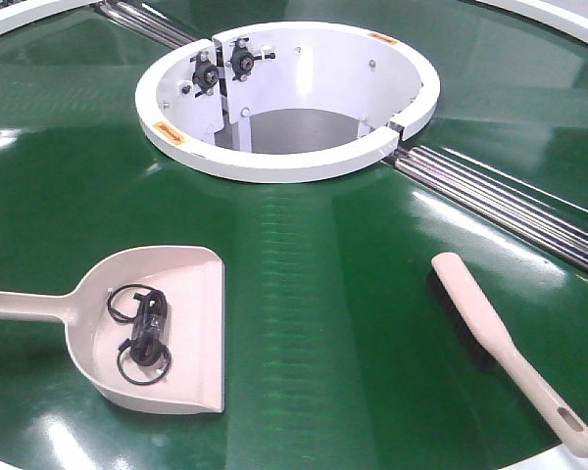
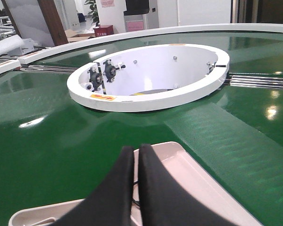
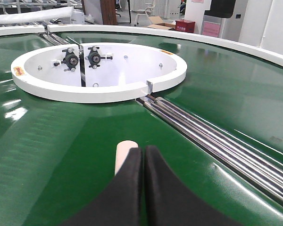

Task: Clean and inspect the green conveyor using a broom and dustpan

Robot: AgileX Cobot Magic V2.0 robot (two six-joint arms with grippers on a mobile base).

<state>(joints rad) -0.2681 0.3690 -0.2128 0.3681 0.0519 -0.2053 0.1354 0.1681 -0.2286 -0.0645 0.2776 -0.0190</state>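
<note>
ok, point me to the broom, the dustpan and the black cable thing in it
broom [image 1: 514, 352], front view, middle of the handle.
dustpan [image 1: 198, 284], front view, bare floor of the scoop.
black cable [image 1: 145, 333], front view, the coiled bundle inside the dustpan.

Closed right gripper [image 3: 142, 155] jaws above broom [image 3: 124, 155] on green conveyor [image 3: 52, 160].

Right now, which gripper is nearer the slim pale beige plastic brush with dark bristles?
Right. The right gripper, fingers together, hovers just behind the brush's rounded tip. The left gripper is over the wide beige plastic dustpan, well across the green belt.
</note>
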